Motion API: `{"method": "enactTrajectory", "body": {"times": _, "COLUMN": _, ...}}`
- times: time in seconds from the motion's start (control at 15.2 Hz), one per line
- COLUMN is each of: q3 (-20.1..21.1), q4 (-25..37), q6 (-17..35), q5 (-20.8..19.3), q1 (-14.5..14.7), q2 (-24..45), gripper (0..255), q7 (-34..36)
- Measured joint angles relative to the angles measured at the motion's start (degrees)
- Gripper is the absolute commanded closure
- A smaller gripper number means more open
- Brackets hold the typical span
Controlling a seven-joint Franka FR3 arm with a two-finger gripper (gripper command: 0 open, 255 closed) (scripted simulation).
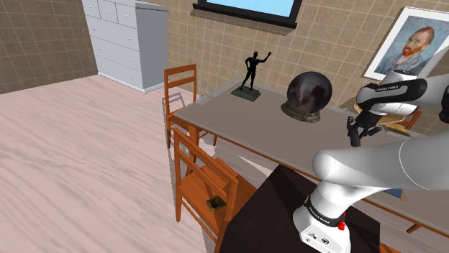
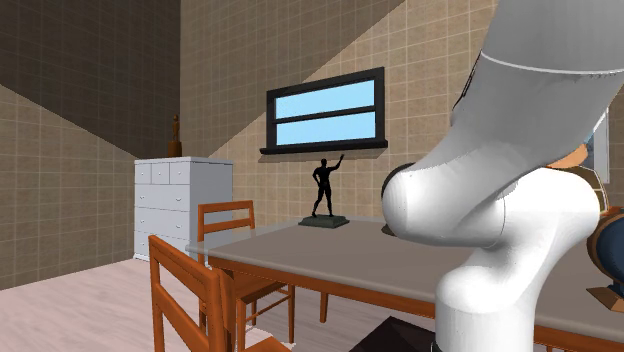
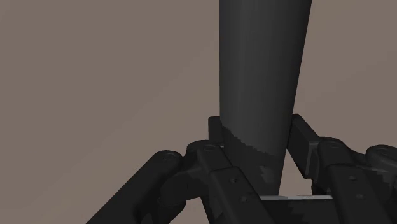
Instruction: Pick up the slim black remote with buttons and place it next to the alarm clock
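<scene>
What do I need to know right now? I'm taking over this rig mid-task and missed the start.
Gripper: shut on the slim black remote, clasped on both sides, over the grey-brown tabletop.
Done: the grasp. I cannot tell whether the remote is off the table yet.
Left: carry it to the alarm clock, which I cannot pick out for sure, set it down beside it, release.

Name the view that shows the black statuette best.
The second exterior view: the statuette shows level-on in full outline, one arm raised. The shoulder view looks down on it near the dark globe. The wrist view faces the tabletop.
</scene>
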Motion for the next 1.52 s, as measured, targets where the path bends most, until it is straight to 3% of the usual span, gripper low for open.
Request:
{"method": "enactTrajectory", "body": {"times": 1.25, "q3": -7.02, "q4": -7.02, "q6": 19.52, "q5": -3.57, "q1": 1.04, "q2": 12.61, "gripper": 255, "q7": 1.08}}
{"method": "enactTrajectory", "body": {"times": 1.52, "q3": -7.43, "q4": -7.37, "q6": 20.71, "q5": -3.73, "q1": 1.1, "q2": 13.43, "gripper": 255, "q7": 1.08}}
